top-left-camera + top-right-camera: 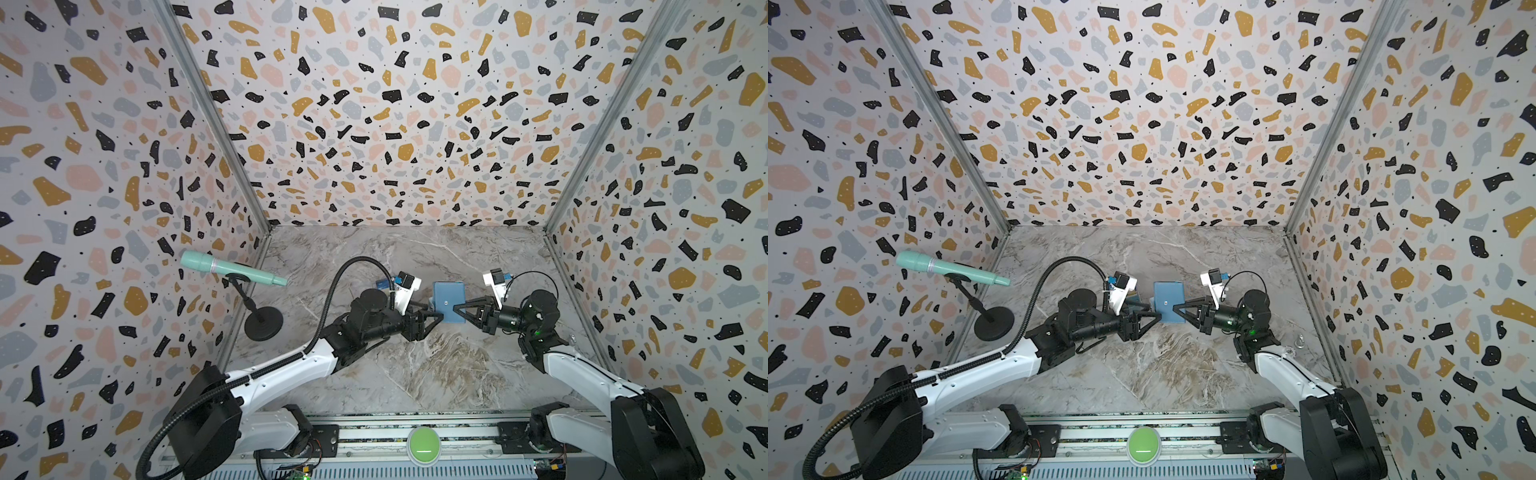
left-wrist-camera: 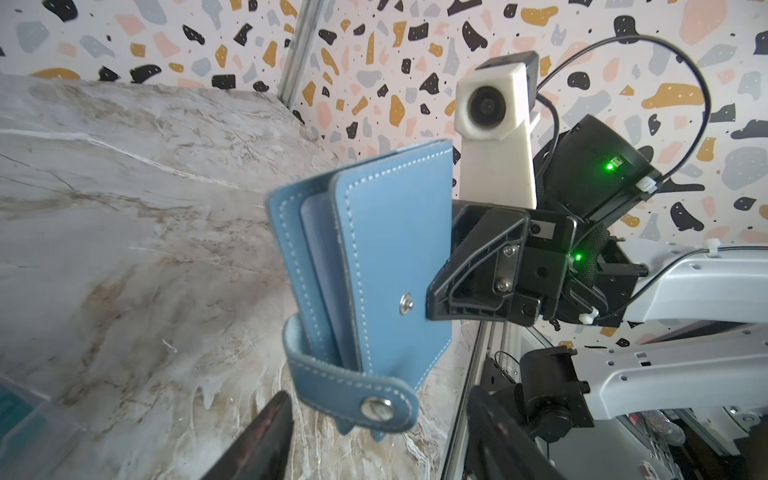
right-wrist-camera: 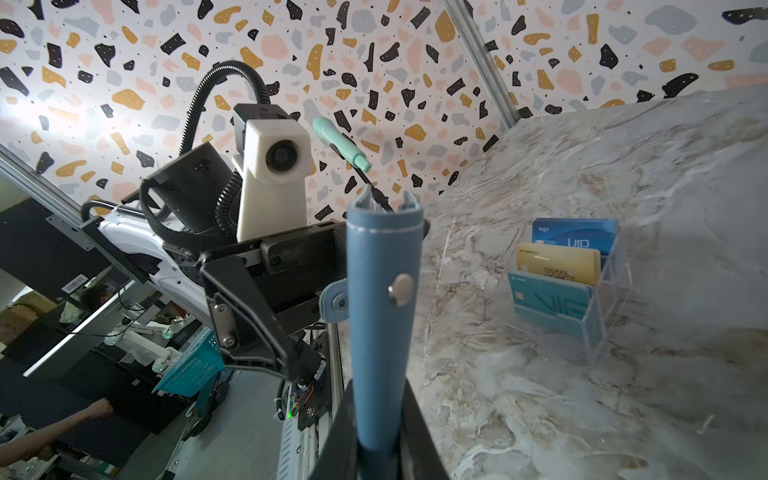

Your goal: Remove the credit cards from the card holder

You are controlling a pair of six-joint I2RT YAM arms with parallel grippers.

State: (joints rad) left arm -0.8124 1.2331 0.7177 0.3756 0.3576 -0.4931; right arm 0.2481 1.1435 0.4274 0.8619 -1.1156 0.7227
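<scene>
Marbled grey-and-tan stone pattern covers the tabletop (image 1: 415, 374), which I see hemmed in by terrazzo-print walls (image 1: 374, 124) on three sides; most of its surface lies bare, with free room in front of and behind both arms. A mint-green microphone (image 1: 232, 269) leans on a black round-footed stand at the left edge. A clear acrylic tiered stand (image 3: 598, 299) sits on the marble beyond my left arm, holding the credit cards (image 3: 557, 262): thin glossy rectangles, blue at the back, tan-gold in the middle, teal in front. Held above mid-tabletop, the card holder (image 1: 449, 301) is a dusty-blue leather-like wallet with pale stitching, standing upright off the surface, its snap tab (image 2: 365, 395) unfastened and curling loose, a metal stud on the cover. My right tool (image 1: 459, 309) is clamped tight on the holder's spine edge. My left tool (image 1: 434, 311) has its jaws parted, flanking the holder's free edge; I cannot tell whether they touch it.
</scene>
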